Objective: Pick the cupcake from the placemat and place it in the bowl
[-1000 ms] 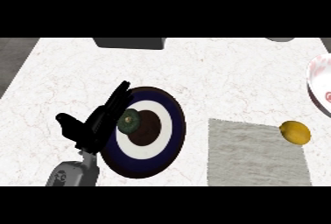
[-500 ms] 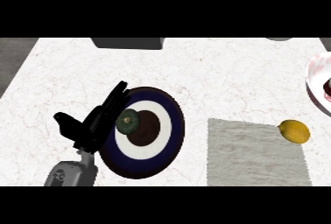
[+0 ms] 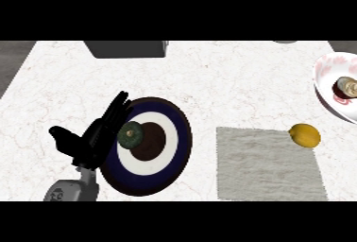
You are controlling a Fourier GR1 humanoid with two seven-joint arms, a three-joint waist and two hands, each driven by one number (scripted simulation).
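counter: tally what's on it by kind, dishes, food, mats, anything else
dishes: 2 (plate, bowl)
food: 3 (green round item on the plate, lemon, cupcake in the bowl)
placemat: 1
grey box: 1
total: 7

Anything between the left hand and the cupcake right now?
Yes: the plate, with a dark green item on it, lies between the left hand and the cupcake, which appears to sit in the bowl at the right edge.
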